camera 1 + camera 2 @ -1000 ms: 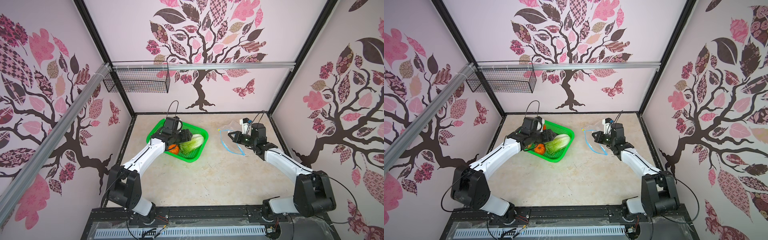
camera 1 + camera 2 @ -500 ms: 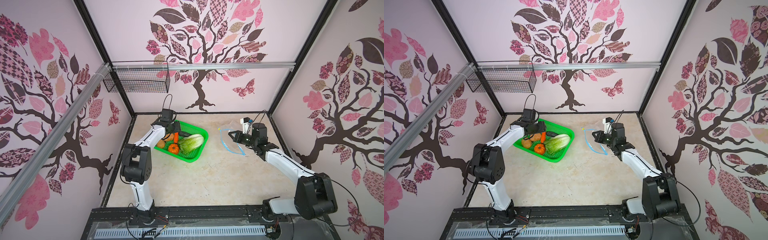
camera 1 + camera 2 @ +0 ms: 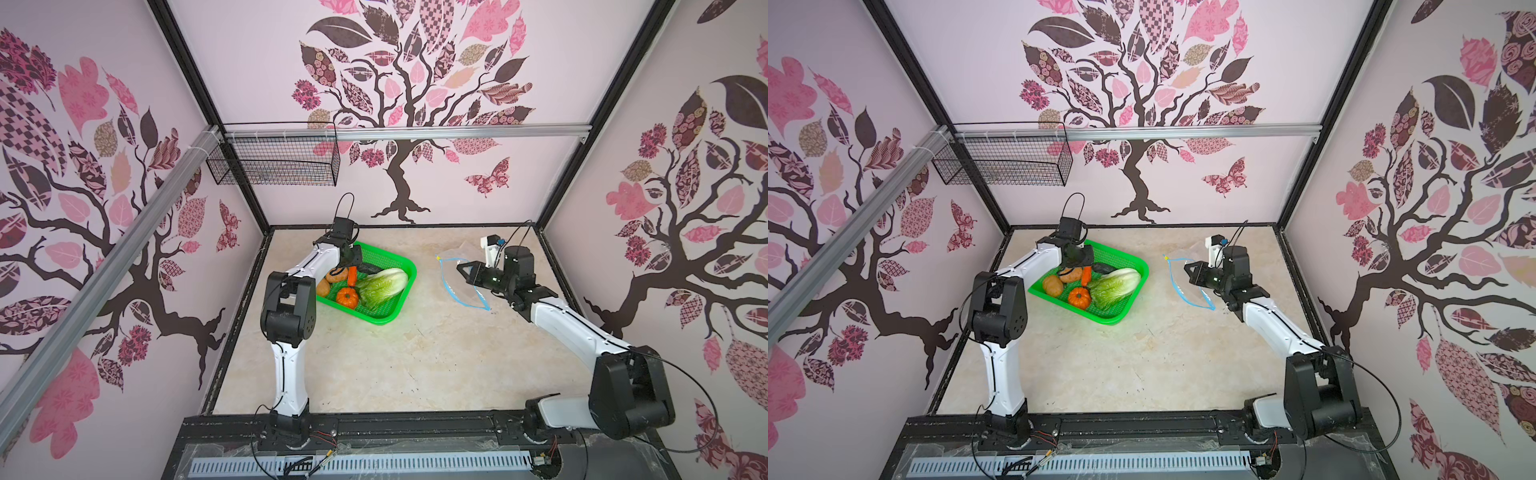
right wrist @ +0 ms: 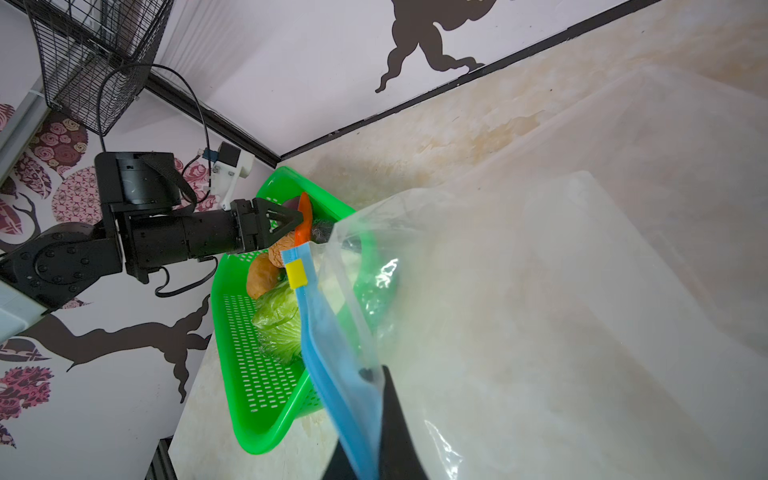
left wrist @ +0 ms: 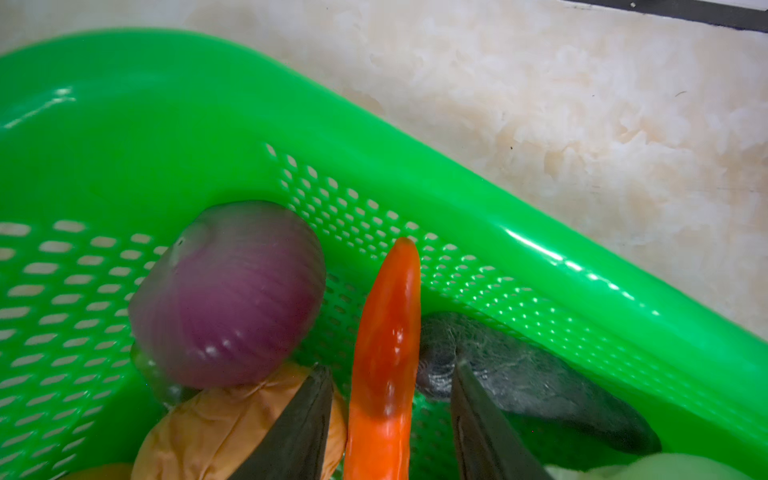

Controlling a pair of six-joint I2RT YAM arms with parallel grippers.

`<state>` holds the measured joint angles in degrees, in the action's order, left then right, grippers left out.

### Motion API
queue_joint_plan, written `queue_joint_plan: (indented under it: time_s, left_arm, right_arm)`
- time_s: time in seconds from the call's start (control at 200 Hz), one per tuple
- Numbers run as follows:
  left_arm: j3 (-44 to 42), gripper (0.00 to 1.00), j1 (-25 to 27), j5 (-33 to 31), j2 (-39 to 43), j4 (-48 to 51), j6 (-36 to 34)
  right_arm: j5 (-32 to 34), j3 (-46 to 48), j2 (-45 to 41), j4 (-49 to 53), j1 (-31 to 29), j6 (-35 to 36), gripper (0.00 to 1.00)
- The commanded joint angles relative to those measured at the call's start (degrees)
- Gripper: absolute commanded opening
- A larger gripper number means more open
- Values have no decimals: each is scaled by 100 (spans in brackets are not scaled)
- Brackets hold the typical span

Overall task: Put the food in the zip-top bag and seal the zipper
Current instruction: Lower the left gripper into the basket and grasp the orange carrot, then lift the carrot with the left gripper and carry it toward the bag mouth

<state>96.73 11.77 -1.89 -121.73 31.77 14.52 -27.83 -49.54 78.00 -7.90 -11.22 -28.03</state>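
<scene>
The carrot (image 5: 390,299) lies lengthwise between the half-open jaws of the left claw (image 5: 390,368), a gap either side; the right claw (image 4: 370,436) is clamped on the zipper (image 4: 328,353) of the zip-top bag (image 4: 540,291).

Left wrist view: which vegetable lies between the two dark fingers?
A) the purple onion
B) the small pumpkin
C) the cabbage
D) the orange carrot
D: the orange carrot runs up the gap between the two fingers, while the purple onion sits off to one side of them.
</scene>
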Motion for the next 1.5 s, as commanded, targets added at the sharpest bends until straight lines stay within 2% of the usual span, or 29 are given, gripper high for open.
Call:
queue_joint_plan:
  time_s: [0.0,0.16,0.245,0.385,0.435,0.63,0.84,1.075,1.245,1.325,1.495]
  left_arm:
    - [253,50,-15,64,-258,197,-65]
    - [224,47,-12,84,-369,196,-24]
    - [210,38,-10,84,-365,180,-20]
    - [162,18,-17,107,-254,160,-20]
    - [114,16,-14,95,-178,120,-20]
    - [-138,15,-9,-31,319,11,71]
    - [-914,15,-6,84,1428,-670,413]
    - [-1953,16,120,984,2665,-1895,1138]
    - [-2666,16,672,1356,3289,-2967,1742]
    - [-2946,16,954,1421,3502,-3468,2066]
    - [-3445,17,1590,1087,3851,-4765,2618]
  right_arm:
    - [68,-83,-302,43,-10,114,0]
    - [85,-81,-289,41,-3,116,0]
    - [81,-82,-287,34,-3,114,0]
    - [101,-76,-311,30,-6,117,0]
    - [103,-76,-311,26,-3,106,0]
    - [67,-56,-286,-77,-3,-19,0]
    - [116,-118,-176,-193,-5,-419,0]
    - [138,-38,1,-729,-53,-1254,0]
    - [707,-154,83,-706,-420,-1390,0]
    - [1036,-179,113,-734,-587,-1676,0]
    - [1402,-286,150,-939,-944,-2179,0]
